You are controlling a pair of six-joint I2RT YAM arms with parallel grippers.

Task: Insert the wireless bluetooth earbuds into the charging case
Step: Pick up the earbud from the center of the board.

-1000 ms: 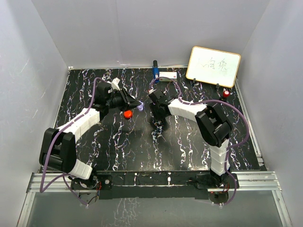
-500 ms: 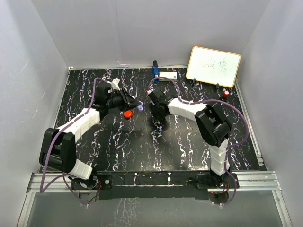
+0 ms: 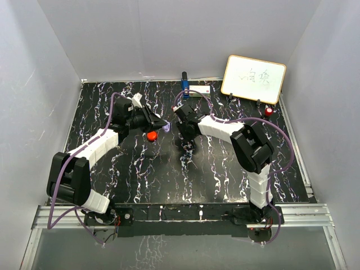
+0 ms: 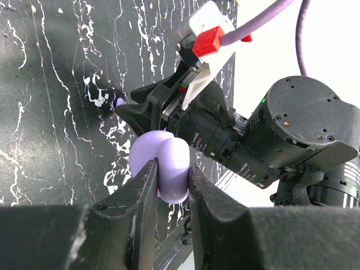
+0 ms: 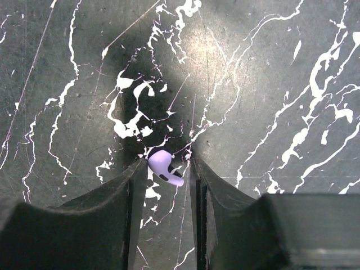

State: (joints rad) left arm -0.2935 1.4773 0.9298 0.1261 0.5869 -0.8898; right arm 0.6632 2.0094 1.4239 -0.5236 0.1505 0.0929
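Lilac earbud (image 5: 165,167), stubby stem, lilac case (image 4: 160,169)

Both arms look alike on my screen: the left arm (image 3: 95,145) and the right arm (image 3: 222,129) alternate white shell links with bulky black joint housings. A purple cable (image 3: 114,107) loops back from each claw. The left claw (image 4: 171,167) and the right claw (image 5: 166,162) have matte black fingers (image 5: 84,225) with stepped inner edges. Just behind the right claw I see a white plug block (image 4: 208,21) with a red tab (image 4: 209,42). Further back there is a round black motor housing (image 4: 306,121) dotted with small screw heads.
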